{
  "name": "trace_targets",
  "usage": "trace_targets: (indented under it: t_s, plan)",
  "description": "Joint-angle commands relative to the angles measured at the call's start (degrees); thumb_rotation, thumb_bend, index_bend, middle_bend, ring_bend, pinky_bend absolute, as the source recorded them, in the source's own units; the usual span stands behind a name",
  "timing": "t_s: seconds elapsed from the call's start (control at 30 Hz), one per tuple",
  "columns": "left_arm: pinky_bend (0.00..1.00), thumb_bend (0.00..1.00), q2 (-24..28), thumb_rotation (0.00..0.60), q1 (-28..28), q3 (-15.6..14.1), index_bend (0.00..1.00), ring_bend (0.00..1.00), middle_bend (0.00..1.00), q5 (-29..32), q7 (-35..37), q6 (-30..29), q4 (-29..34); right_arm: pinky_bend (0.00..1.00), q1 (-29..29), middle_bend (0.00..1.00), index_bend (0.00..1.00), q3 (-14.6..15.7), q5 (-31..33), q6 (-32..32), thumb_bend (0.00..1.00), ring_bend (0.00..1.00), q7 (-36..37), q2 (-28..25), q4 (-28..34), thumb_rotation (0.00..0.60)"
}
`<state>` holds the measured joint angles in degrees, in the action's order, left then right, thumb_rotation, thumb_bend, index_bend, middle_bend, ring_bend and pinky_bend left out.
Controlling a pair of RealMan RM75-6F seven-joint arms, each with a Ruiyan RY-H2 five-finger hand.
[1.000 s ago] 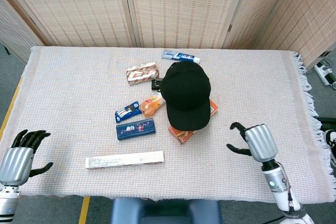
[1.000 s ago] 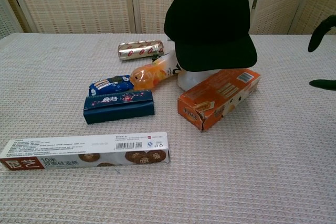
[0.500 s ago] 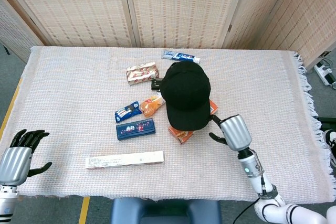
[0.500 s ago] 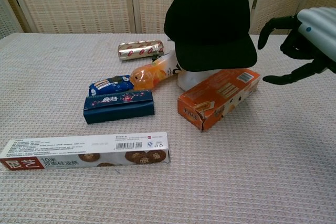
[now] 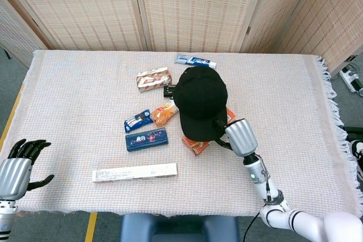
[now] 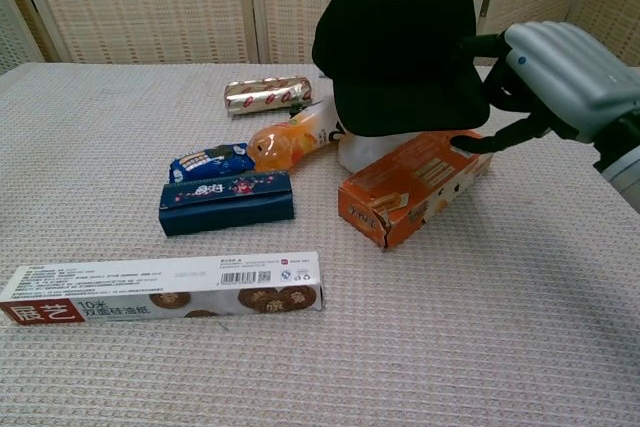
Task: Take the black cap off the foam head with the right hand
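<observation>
The black cap [image 5: 199, 103] [image 6: 400, 37] sits on the white foam head [image 6: 375, 150], whose base shows just under the brim. My right hand [image 5: 240, 136] [image 6: 558, 75] is at the brim's right edge. Its fingers [image 6: 482, 47] reach over the brim and the thumb points in below it, above the orange box [image 6: 415, 187]. The fingers are still apart; I cannot tell whether they touch the cap. My left hand [image 5: 17, 167] hovers with fingers spread at the table's near left corner, holding nothing, and only the head view shows it.
Around the head lie the orange box [image 5: 195, 144], an orange snack bag [image 6: 290, 142], a blue wrapper [image 6: 210, 160], a dark blue box [image 6: 227, 203], a long white baking paper box [image 6: 160, 289], a shiny red-and-white pack [image 6: 268, 94] and a toothpaste box [image 5: 195, 60].
My right hand has moved left across the table from the right side up to the cap's brim. The left hand has hardly moved. The cap has not moved.
</observation>
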<state>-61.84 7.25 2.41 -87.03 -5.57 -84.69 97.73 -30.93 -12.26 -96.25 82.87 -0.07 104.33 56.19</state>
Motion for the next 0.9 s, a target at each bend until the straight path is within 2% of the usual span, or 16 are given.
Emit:
trace_targets:
  t_s: [0.03,0.07,0.1,0.2,0.27,0.33,0.43,0.6,0.9]
  plan:
    - [0.14,0.08,0.2,0.6,0.0,0.0,0.27,0.21,0.24,0.0,0.2,0.1,0.1,1.0,-1.1,1.0,0.5,0.3,0.0,0.5,0.28,1.0,1.4,1.4,-2.2,0.599]
    - [0.14,0.08,0.4,0.6,0.0,-0.1,0.27,0.21,0.24,0.1,0.3,0.2,0.2,1.0,-1.2,1.0,0.51,0.5,0.1,0.8,0.31,1.0,1.8,1.6,-2.6,0.599]
    - [0.14,0.08,0.6,0.6,0.0,-0.1,0.27,0.21,0.24,0.1,0.5,0.3,0.4,1.0,-1.2,1.0,0.53,0.6,0.0,1.1,0.39,1.0,2.3,1.8,-3.1,0.599]
    - [0.14,0.08,0.8,0.6,-0.1,-0.2,0.27,0.21,0.25,0.2,0.6,0.4,0.5,1.0,-1.3,1.0,0.56,0.8,0.0,1.4,0.51,1.0,2.6,2.0,-3.5,0.599]
    - [0.14,0.08,1.1,0.6,-0.1,-0.2,0.27,0.21,0.25,0.2,1.0,0.3,0.7,1.0,-1.4,1.0,0.61,1.1,-0.2,1.9,0.66,1.0,3.3,2.1,-4.5,0.598]
    - [0.14,0.08,1.3,0.6,-0.1,-0.1,0.27,0.21,0.25,-0.1,1.3,0.1,0.6,1.0,-1.5,1.0,0.64,1.4,-0.4,2.9,0.76,1.0,4.8,1.8,-5.4,0.599]
    - [0.14,0.08,1.3,0.6,0.0,-0.2,0.27,0.21,0.24,-0.4,1.4,0.3,0.7,1.0,-1.5,1.0,0.69,1.2,0.1,4.0,0.88,1.0,6.4,1.7,-5.3,0.599]
    - [0.14,0.08,1.4,0.6,0.0,-0.2,0.27,0.21,0.24,-0.7,1.4,0.2,0.9,1.0,-1.7,1.0,0.74,0.3,1.1,5.5,0.99,1.0,7.6,1.2,-4.4,0.6]
    - [0.14,0.08,1.7,0.6,0.0,-0.4,0.27,0.21,0.24,-1.0,1.5,0.2,1.0,1.0,-3.7,1.0,0.76,-3.7,4.0,5.5,1.0,1.0,6.3,-1.3,0.9,0.599]
